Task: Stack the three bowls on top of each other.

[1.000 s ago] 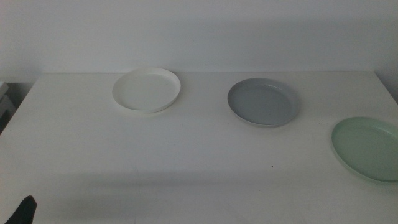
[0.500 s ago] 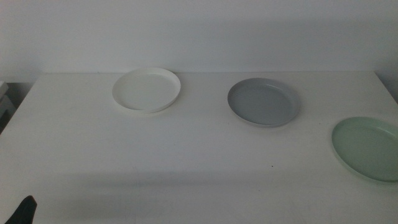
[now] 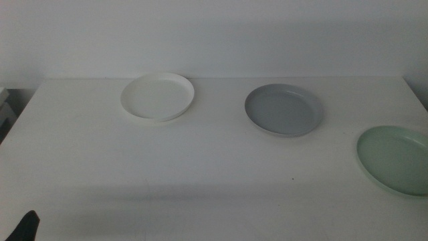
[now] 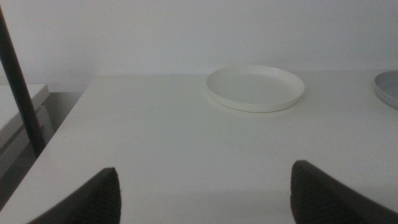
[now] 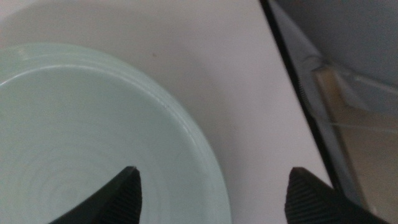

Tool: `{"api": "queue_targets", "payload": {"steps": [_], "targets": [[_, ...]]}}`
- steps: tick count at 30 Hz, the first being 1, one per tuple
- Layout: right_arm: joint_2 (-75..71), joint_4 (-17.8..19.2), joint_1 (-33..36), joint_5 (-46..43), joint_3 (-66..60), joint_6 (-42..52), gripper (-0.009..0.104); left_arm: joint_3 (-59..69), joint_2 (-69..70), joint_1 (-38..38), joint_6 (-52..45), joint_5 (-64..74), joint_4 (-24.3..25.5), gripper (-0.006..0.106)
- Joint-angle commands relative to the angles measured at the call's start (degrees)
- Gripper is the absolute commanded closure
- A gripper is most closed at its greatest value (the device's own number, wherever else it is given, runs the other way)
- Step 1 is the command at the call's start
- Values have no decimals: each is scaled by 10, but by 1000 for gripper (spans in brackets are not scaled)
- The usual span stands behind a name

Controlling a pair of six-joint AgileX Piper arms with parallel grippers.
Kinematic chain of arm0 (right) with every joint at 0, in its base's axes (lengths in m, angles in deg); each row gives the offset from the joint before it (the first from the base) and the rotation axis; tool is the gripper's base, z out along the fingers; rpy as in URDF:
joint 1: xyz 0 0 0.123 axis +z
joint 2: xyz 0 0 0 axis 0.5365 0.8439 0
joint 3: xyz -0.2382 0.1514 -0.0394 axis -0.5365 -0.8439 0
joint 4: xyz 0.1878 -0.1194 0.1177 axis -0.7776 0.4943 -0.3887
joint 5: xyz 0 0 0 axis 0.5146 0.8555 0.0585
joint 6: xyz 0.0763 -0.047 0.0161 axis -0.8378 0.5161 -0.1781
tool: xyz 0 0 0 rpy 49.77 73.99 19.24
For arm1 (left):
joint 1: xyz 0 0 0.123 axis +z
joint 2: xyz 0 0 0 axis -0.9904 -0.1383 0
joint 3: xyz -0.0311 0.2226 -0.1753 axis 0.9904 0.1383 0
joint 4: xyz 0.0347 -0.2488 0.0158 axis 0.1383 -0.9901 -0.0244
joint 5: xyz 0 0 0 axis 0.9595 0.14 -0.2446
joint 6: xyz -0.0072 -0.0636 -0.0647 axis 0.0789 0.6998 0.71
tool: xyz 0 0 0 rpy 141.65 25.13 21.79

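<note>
Presently unstacked, all three bowls, each apart from the others on the desk (image 3: pixel 214 167).

- White bowl (image 3: pixel 158 96): a little left of centre, upright, empty. Also seen from the left wrist (image 4: pixel 255 88), well ahead of the jaws.
- Grey bowl (image 3: pixel 283 110): a little right of centre, near the white one but not touching.
- Mint green bowl (image 3: pixel 394 159): right edge of the desk, partly cut off by the middle view. Fills much of the right wrist view (image 5: pixel 93 137), rim curving between the jaws.
- Left end effector (image 4: pixel 205 190): low at the near left corner, only a dark tip showing in the middle view (image 3: pixel 25 226). Jaws spread wide, nothing between them. Judged waiting.
- Right end effector (image 5: pixel 211 190): out of the middle view, hanging just above the mint green bowl's rim near the desk's right edge. Jaws wide apart, holding nothing.

Change over the last second: none in bowl positions; left tip unmoved too. Meaning for the task: no stacking begun. Judged next: rim grasp on the mint green bowl by the right end effector.
</note>
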Motion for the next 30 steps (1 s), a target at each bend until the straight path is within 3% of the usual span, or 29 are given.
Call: {"api": "queue_targets", "payload": {"steps": [1,13,20,24,30], "targets": [[-13,-11,-3,-25,20,6,38,3,8,-1,8,-43,-7,10],[31,-7,-3,-41,20,9,60,3,8,-1,8,-43,-7,10],[38,4,-3,-26,20,25,95,3,8,-1,8,-43,-7,10],[24,4,-3,-13,20,39,95,3,8,-1,8,-43,-7,10],[-64,-25,21,27,20,37,95,3,8,-1,8,-43,-7,10]]}}
